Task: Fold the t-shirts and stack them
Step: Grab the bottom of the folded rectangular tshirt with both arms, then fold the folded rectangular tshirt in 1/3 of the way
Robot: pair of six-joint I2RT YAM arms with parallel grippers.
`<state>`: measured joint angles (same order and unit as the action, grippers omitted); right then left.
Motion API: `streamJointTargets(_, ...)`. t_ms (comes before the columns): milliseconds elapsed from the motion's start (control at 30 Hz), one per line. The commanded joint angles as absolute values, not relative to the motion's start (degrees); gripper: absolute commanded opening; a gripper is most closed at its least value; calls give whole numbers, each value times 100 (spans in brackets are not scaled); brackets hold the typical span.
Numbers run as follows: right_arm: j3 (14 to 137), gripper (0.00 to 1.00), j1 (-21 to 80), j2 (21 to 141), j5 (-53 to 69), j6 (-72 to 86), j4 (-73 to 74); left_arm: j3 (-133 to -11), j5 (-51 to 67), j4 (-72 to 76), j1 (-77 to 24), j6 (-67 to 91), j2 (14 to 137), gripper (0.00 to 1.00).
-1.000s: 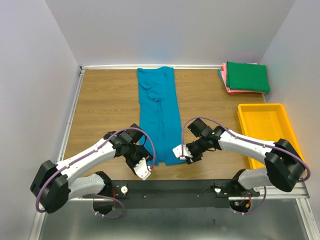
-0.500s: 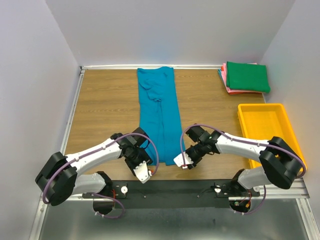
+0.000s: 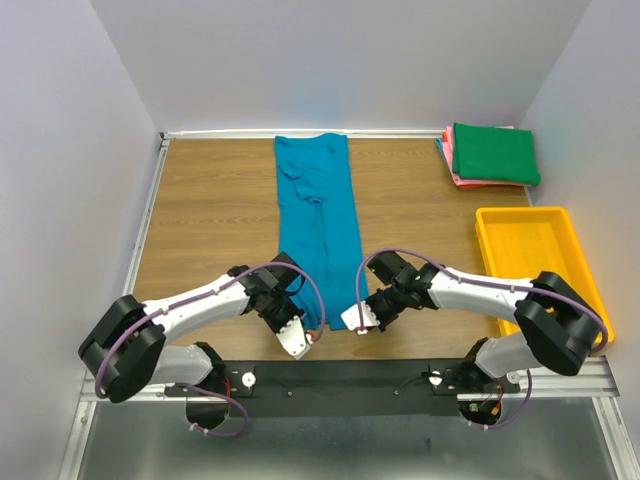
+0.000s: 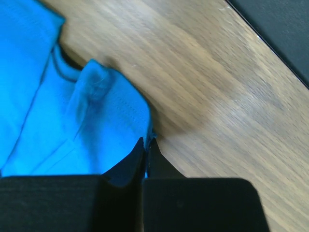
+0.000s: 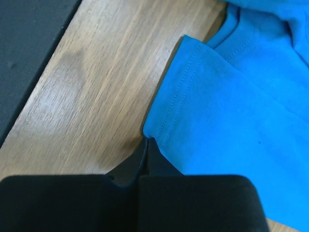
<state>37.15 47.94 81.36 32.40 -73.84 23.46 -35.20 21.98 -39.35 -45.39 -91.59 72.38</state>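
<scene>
At near corners, left end effector and right end effector clamp the far-stretching teal t-shirt.

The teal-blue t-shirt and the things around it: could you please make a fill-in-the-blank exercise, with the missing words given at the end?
The teal-blue t-shirt lies as a long strip on the ___ table.
The topmost t-shirt of the stack in the far right corner is dark ___.
The tray beside the right arm is ___ in colour.
The left tool and the right tool are each shut on a near ___ of the teal-blue t-shirt.
Missing words: wooden; green; yellow; corner.
</scene>
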Motion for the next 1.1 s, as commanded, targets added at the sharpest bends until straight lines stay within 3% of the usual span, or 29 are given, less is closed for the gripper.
streamJointTargets(0, 3735, 1, 4834, 7893, 2909, -6638, 2382, -3700, 2698, -3797, -4386, -8711, 6682, 0)
streamJointTargets(367, 4209, 0, 5370, 6716, 3050, -5135, 2961, -4165, 3401, -4833, -4342, -8403, 5687, 0)
streamJointTargets(567, 4561, 1, 5169, 6583, 2689, -4728, 2979, -4491, 3559, -4817, -4044, -7849, 5511, 0)
streamJointTargets(1067, 6203, 1, 3578, 8462, 3374, -6089, 2962, -5430, 4174, -3850, -2198, -8586, 7039, 0)
